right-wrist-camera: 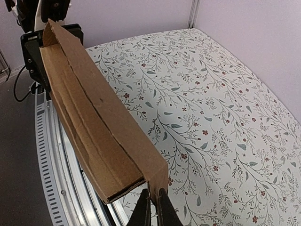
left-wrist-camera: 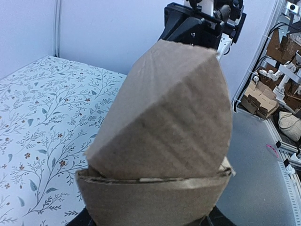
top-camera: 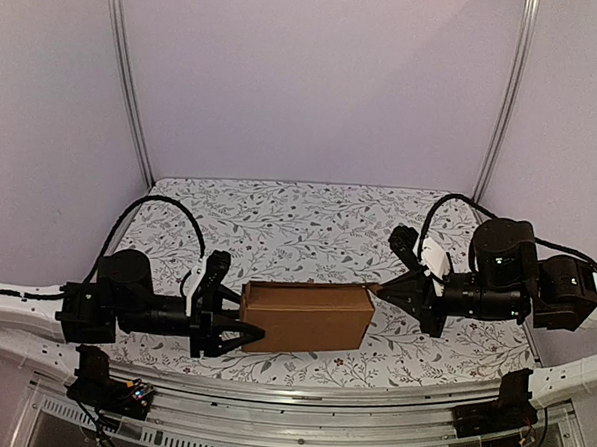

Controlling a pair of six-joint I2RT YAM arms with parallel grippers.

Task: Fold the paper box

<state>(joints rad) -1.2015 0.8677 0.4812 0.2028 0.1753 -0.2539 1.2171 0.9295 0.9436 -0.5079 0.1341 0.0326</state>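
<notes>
The paper box (left-wrist-camera: 164, 117) is seen close up, filling the middle of the frame, with 1 bowed flap across its near end. A floral tablecloth (left-wrist-camera: 42, 122) is spread at left. The black right arm (left-wrist-camera: 197, 28) is partly hidden behind the box's far end.

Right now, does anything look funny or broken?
Yes. The box isn't square yet. In the left wrist view its near flap bows outward instead of lying flat. In the right wrist view the box's end gapes open, and the right tool pinches only a thin edge of it.
</notes>
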